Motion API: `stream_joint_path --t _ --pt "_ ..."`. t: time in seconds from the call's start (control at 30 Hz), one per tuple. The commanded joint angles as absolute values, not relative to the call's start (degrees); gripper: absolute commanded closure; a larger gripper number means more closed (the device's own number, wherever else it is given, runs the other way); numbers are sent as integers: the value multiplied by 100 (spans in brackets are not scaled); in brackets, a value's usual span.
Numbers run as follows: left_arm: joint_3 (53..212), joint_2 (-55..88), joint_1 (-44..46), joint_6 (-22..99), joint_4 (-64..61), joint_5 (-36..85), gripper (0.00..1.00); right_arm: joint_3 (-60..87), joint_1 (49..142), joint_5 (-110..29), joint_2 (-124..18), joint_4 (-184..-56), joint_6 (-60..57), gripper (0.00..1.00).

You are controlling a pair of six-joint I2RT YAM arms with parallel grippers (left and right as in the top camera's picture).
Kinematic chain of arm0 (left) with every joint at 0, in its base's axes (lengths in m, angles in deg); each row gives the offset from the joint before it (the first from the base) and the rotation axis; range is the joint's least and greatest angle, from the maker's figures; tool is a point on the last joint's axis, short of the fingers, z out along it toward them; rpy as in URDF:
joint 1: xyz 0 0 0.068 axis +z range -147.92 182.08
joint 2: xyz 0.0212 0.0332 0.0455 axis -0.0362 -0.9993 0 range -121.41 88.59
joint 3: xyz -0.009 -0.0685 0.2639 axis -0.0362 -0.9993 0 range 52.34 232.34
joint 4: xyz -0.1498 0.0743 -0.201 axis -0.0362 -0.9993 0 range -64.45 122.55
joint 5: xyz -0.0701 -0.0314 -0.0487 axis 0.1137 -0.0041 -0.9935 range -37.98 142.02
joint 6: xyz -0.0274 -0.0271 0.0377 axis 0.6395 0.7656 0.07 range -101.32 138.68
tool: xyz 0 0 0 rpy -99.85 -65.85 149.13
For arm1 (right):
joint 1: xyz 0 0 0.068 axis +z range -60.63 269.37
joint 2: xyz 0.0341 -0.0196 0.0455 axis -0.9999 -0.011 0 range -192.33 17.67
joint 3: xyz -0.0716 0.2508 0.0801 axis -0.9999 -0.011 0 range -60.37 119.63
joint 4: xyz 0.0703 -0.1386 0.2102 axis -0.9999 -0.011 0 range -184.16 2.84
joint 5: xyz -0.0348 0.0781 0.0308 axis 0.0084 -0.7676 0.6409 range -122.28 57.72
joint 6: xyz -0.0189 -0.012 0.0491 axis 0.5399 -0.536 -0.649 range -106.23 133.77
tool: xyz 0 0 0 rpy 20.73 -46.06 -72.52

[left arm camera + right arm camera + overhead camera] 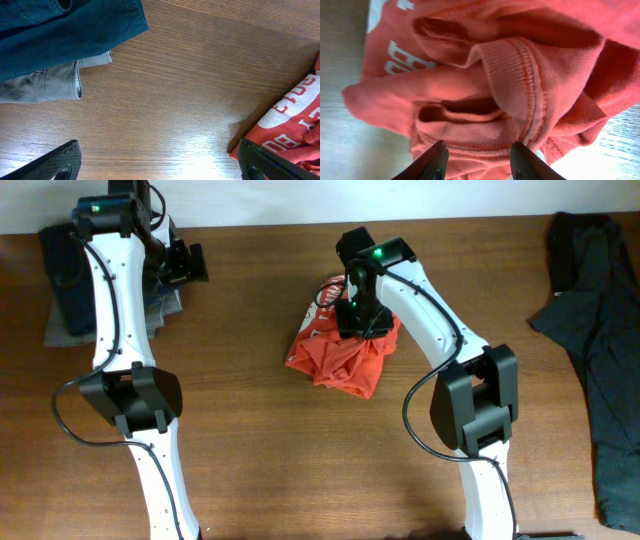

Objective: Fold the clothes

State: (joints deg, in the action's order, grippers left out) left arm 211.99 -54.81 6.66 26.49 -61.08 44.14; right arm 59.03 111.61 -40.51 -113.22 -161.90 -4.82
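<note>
Red-orange T-shirt (pixel 335 360) is lying crumpled in a heap near the middle of the table (pixel 250 440), a bit toward the far edge. White lettering (pixel 295 117) is showing on the side facing the left arm. The rest is bunching into folds, with a stitched hem turning up in the right wrist view.

Right gripper (pixel 358 320) is pointing down onto the far side of the heap. Its fingers (pixel 432 160) are standing roughly half apart, with a ridge of red fabric running between them. The cloth is filling the view, so I cannot tell whether they are actually pinching it or only resting over it.

Left gripper (pixel 160 160) is hanging over bare wood at the far left of the table, with its jaws spread wide and nothing between them. It is sitting apart from the T-shirt, whose edge is just showing beside one fingertip in the left wrist view.

Dark blue garment (pixel 65 275) is lying at the far left corner under the left arm, with a gray garment (pixel 40 85) poking out from beneath it. Black garment (pixel 600 350) is sprawling along the right edge of the table, well apart from the T-shirt.
</note>
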Motion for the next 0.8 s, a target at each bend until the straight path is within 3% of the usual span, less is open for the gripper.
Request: stream_joint_path --t 0.0,0.23,0.43,0.5,0.77 --pt "21260 -5605 674 2675 -6101 4456 1 5684 11181 -3675 -11301 -16179 -631 59" --pt "21260 -5605 674 2675 -6123 4456 1 5586 11174 -2689 -11301 -16553 -928 78" --pt "21260 -5605 674 2675 -6123 4456 1 5588 11078 -2110 -11301 -16915 -1077 82" --pt "21260 -5605 674 2675 -6123 4456 1 5588 10991 -1725 -11301 -17099 -1308 91" --pt "21260 -5605 674 2675 -6119 4456 1 5813 10914 -2754 -11231 -17114 -1042 82"
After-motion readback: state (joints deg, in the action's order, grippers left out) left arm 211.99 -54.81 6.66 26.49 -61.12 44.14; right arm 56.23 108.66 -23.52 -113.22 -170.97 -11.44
